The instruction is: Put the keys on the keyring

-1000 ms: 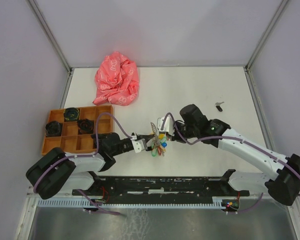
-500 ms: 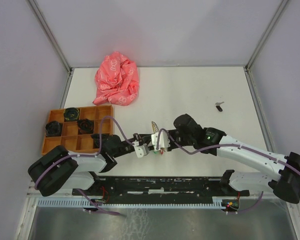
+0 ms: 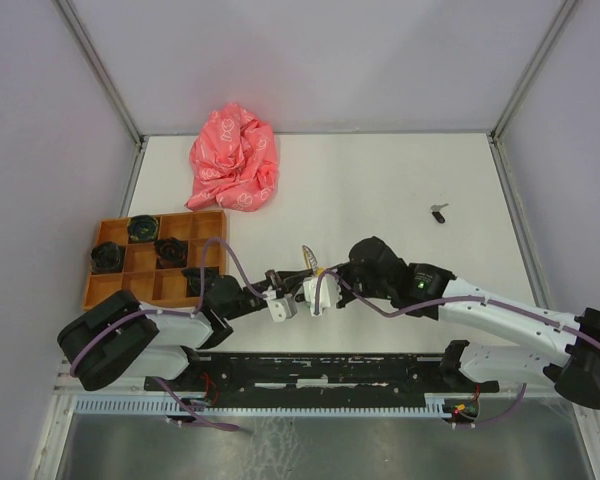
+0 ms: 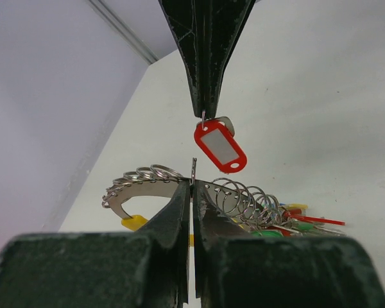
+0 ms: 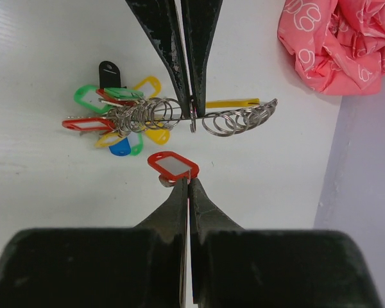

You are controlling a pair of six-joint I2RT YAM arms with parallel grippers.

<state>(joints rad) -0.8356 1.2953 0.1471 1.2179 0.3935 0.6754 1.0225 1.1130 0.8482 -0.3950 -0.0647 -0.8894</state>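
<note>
1. The left tool [image 4: 192, 187] is clamping together on one loop of the keyring [image 5: 236, 120], steadying it.
2. The right tool [image 5: 187, 185], also pinched together, is gripping the red tag [image 5: 173, 165] by its small ring, just beside that loop.
3. Threading seems to be underway. The next move is probably calling for fine alignment of ring and loop.
4. The black key [image 3: 439, 211] is lying well apart on open bench [image 3: 380, 170].
5. The tray [image 3: 130, 290] and the cloth [image 3: 233, 160] are sitting clear of the work.
</note>
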